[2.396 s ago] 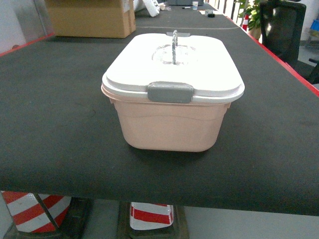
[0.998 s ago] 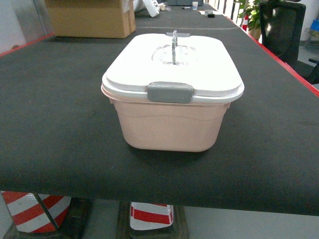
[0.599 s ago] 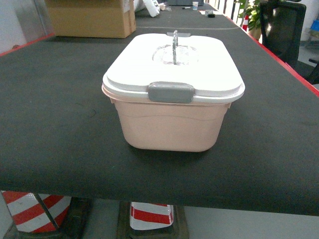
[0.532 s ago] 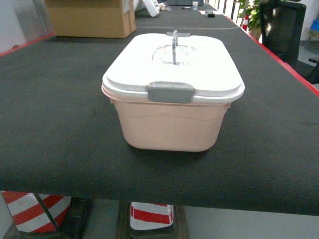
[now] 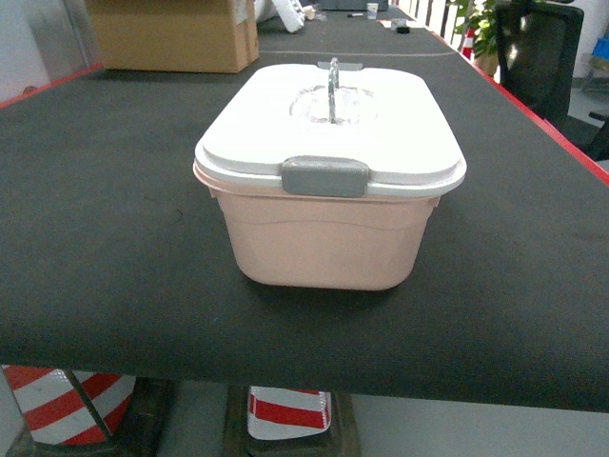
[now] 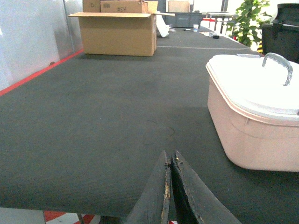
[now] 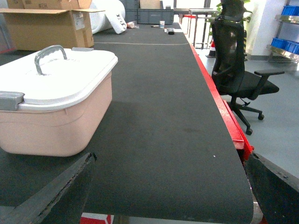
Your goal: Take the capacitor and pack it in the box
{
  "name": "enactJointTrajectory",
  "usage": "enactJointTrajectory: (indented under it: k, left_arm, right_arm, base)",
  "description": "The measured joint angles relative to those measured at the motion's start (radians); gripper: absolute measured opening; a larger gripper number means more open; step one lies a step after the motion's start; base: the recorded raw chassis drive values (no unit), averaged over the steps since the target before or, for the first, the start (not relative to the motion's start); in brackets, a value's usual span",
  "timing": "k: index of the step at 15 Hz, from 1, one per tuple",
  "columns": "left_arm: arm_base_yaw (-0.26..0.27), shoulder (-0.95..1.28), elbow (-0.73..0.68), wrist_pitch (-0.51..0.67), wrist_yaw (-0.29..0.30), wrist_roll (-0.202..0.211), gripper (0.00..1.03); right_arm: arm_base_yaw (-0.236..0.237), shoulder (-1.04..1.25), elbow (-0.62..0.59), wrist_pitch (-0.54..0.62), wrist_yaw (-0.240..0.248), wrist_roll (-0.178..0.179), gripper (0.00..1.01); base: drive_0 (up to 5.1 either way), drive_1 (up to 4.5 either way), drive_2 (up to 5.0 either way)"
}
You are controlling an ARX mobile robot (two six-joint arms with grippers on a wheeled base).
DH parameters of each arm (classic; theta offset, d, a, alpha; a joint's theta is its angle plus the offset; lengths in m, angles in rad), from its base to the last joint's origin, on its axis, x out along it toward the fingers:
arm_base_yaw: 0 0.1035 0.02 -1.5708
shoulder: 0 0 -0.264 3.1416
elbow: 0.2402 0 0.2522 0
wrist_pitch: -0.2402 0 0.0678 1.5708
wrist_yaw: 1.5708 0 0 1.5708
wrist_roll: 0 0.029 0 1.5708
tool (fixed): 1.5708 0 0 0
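Note:
The pale-pink box (image 5: 324, 243) stands in the middle of the black table (image 5: 105, 209), its white lid (image 5: 381, 133) on, the grey front latch (image 5: 324, 176) down and the grey handle (image 5: 333, 84) upright. No capacitor shows in any view. Neither gripper appears in the head view. My left gripper (image 6: 169, 156) is shut with nothing between its fingers, low over the table's front edge, left of the box (image 6: 252, 135). My right gripper (image 7: 170, 158) is wide open and empty near the front edge, right of the box (image 7: 56, 126).
A brown cardboard carton (image 5: 171, 33) sits at the far left of the table, also in the left wrist view (image 6: 117, 32). A red rim (image 7: 219, 107) runs along the table's right side, with a black office chair (image 7: 238, 70) beyond it. Red-and-white striped cones (image 5: 67, 400) stand under the front edge.

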Motion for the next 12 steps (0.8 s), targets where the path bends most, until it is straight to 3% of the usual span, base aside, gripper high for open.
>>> enactJointTrajectory:
  k: [11, 12]
  left_arm:
    - [0.0, -0.218, 0.0, -0.215, 0.0, 0.0, 0.02]
    - [0.0, -0.318, 0.0, -0.37, 0.003, 0.0, 0.02]
  right_arm:
    - [0.0, 0.0, 0.0, 0.0, 0.0, 0.0, 0.98]
    - [0.0, 0.0, 0.0, 0.0, 0.0, 0.0, 0.98]
  base:
    - [0.0, 0.0, 0.0]
    - [0.0, 0.0, 0.0]
